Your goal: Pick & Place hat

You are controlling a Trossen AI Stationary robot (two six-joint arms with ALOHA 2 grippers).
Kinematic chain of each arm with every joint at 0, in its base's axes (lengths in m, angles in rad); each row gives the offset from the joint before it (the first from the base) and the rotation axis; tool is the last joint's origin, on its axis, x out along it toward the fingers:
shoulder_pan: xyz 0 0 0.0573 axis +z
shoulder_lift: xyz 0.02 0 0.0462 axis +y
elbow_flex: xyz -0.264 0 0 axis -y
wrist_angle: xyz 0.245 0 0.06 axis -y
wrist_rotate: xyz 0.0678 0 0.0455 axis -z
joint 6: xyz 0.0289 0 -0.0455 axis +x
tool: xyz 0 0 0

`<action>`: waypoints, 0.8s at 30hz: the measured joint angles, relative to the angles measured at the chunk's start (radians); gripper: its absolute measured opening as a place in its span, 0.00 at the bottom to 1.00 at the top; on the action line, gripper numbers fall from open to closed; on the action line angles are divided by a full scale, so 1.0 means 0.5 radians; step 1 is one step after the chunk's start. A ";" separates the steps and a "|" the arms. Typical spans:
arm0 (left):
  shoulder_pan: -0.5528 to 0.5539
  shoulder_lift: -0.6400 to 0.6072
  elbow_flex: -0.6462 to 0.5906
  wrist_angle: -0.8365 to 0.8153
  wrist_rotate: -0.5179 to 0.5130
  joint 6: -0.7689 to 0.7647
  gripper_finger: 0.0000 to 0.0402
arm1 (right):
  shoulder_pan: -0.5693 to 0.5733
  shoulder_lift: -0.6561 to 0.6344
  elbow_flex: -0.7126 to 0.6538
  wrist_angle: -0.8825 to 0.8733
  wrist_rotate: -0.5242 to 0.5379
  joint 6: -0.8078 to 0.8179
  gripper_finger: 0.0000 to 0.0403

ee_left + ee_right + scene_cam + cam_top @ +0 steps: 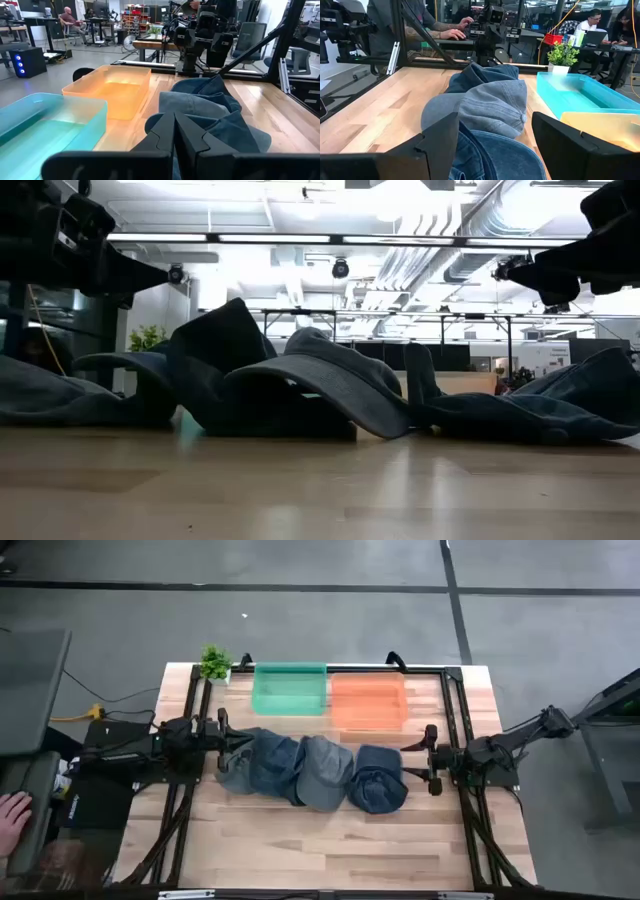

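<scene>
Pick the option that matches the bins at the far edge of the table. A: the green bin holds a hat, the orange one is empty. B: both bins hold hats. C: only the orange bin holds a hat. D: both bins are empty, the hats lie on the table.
D: the green bin and orange bin show nothing inside, while the hats lie in a row on the table between the two arms.

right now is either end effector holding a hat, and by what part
Nothing is held. The left end effector is shut on nothing at the left end of the row of hats; the right end effector is open, short of the nearest denim hat.
</scene>
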 joint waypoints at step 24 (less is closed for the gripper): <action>0.000 0.000 0.000 0.000 0.000 0.000 0.00 | 0.000 0.000 0.000 0.000 0.000 0.000 0.61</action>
